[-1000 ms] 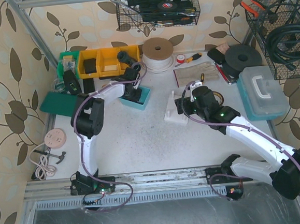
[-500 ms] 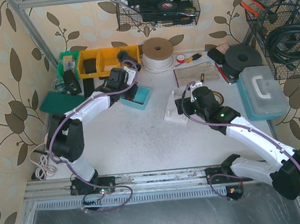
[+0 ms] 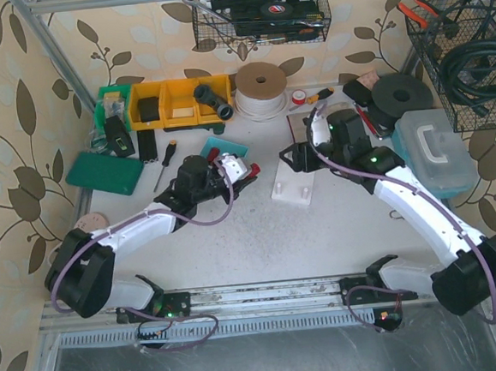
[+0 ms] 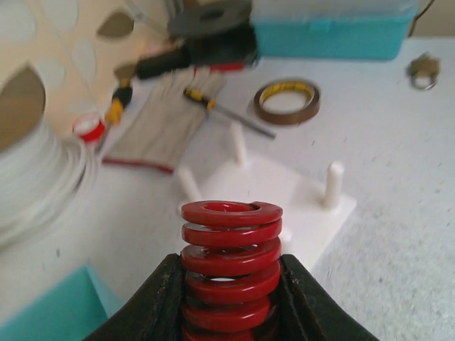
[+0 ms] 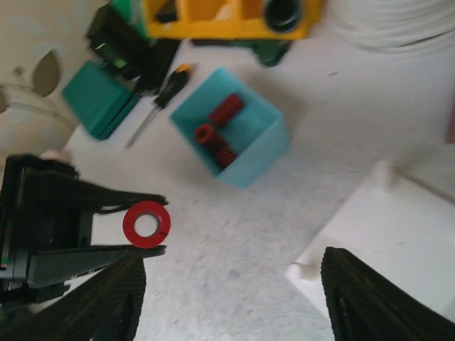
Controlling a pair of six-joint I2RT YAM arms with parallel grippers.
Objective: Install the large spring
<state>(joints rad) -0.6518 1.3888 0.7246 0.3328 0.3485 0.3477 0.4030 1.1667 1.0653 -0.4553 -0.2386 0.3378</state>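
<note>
My left gripper is shut on a large red coil spring and holds it level, above the table, just left of the white peg base. In the left wrist view the spring sits between my black fingers, with the base and its pegs right behind it. My right gripper is open and empty over the base's far left corner. In the right wrist view it looks down on the spring's ring end and the base's corner.
A teal bin with more red springs stands behind the left gripper. Yellow bins, a white cable roll, a screwdriver, gloves, a tape ring and a teal toolbox ring the work area.
My left arm has swung out of the teal bin toward the near right, carrying the red spring up to the peg base. My right gripper has lifted back off the base's left side.
</note>
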